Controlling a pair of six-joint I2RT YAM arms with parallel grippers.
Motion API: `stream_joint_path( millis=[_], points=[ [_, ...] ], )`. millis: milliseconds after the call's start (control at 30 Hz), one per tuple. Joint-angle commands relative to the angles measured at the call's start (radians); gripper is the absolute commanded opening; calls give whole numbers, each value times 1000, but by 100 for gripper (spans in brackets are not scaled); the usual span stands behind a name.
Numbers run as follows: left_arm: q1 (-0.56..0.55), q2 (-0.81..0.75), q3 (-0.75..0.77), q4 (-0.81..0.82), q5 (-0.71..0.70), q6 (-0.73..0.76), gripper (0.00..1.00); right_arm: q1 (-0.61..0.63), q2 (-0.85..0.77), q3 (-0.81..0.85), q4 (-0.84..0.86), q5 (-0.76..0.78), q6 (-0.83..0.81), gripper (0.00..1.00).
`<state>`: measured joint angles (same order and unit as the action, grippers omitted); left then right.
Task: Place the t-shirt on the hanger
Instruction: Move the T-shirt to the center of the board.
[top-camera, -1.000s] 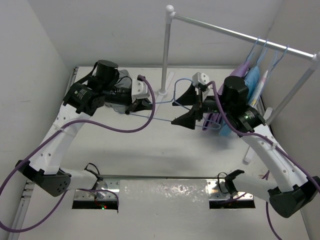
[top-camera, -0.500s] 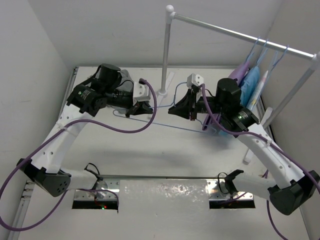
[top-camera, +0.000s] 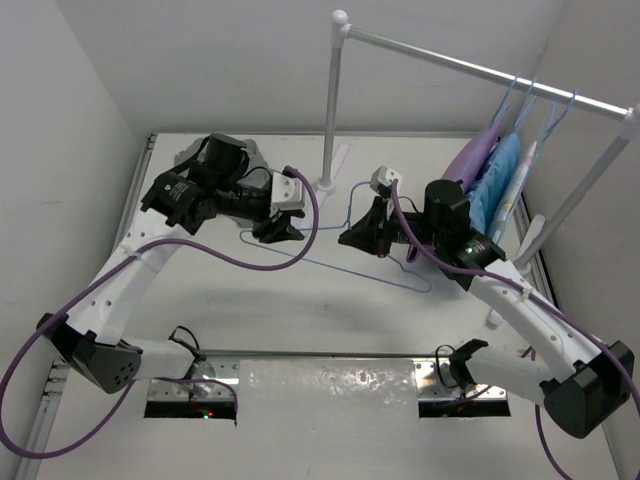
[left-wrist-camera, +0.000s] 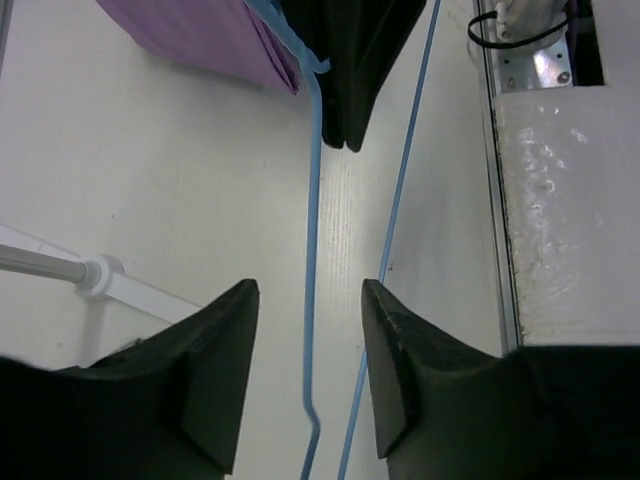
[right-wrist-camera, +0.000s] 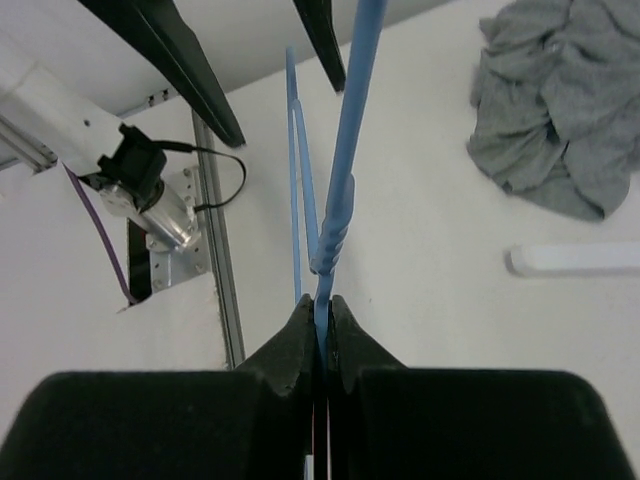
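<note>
Right wrist: right tool (right-wrist-camera: 320, 312) clenched on the hanger (right-wrist-camera: 351, 100); left tool (left-wrist-camera: 307, 292) released, straddling its wires.

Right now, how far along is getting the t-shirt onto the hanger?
Done: the right gripper is shut on the hanger. In hand: the left gripper stands open astride its wire, not gripping. Left: the t-shirt lies crumpled on the table, apart from the hanger, so dressing it remains.

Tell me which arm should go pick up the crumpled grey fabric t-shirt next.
Left, probably. The left gripper stands open, gripping nothing, and the crumpled grey fabric t-shirt lies on its side. The right gripper is shut on the thin light-blue wire hanger.
</note>
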<state>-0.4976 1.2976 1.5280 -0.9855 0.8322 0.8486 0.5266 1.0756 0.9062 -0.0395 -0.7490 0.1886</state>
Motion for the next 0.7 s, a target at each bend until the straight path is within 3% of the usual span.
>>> stream_joint_path(
  millis=[0,67,200,300,333,433,533,667],
  points=[
    [-2,6,-6,34,22,12,48,10,-57,-68,105,60,49,0],
    [-2,14,-5,48,22,-2,59,9,-74,-92,109,80,57,0],
    [2,19,26,120,-16,-127,68,9,-88,-138,93,181,68,0],
    [31,12,61,232,-172,-297,73,9,-89,-165,99,263,80,0],
    [43,15,63,269,-305,-336,75,10,-86,-170,102,292,81,0],
    [184,66,75,358,-413,-477,76,9,-63,-179,107,307,94,0],
    [429,168,96,389,-406,-555,76,9,-48,-187,115,313,97,0],
    [485,320,64,479,-583,-528,76,9,-43,-208,139,327,92,0]
  ],
)
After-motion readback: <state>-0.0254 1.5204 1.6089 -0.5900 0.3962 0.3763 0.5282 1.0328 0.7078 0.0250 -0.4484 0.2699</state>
